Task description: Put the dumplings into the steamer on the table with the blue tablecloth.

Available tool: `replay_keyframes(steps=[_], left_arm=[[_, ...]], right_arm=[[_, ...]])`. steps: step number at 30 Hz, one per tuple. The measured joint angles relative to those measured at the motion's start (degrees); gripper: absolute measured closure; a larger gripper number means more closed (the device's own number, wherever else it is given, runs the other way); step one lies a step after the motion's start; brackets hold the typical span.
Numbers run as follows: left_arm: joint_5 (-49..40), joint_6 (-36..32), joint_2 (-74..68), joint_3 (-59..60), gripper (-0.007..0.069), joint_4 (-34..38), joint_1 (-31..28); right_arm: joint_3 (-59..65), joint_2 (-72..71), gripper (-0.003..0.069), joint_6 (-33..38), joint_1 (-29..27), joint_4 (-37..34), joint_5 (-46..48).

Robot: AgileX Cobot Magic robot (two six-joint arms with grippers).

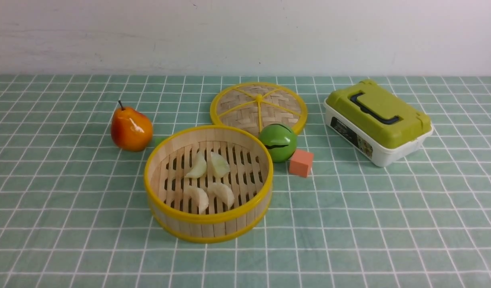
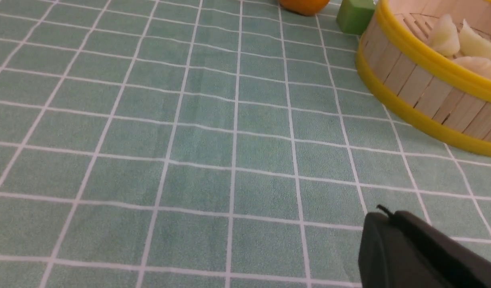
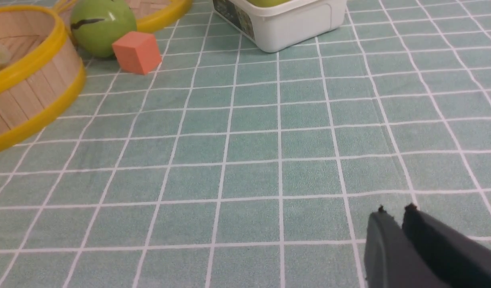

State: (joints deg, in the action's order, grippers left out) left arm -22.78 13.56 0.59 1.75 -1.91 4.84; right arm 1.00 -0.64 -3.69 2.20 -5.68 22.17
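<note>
Both claws are seen only in the wrist views: the left claw (image 2: pixel 383 214) is pressed closed on nothing, while the right claw (image 3: pixel 394 210) shows a thin slit, also empty. All four dumplings (image 1: pixel 209 180) are found lying on the slatted floor of the steamer (image 1: pixel 208 218), which rests on the surface (image 1: pixel 349 224). Little risk appears left; the steamer's rim could be clipped if an arm were swung low.
</note>
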Motion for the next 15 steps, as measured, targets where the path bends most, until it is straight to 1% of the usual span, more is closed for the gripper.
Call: replay_keyframes(steps=[15], left_arm=[[-0.05,0.0,0.0,0.0,0.0638,0.05,0.0]], right_arm=[[0.0,0.0,0.0573,-0.05,0.0,-0.01,0.0]])
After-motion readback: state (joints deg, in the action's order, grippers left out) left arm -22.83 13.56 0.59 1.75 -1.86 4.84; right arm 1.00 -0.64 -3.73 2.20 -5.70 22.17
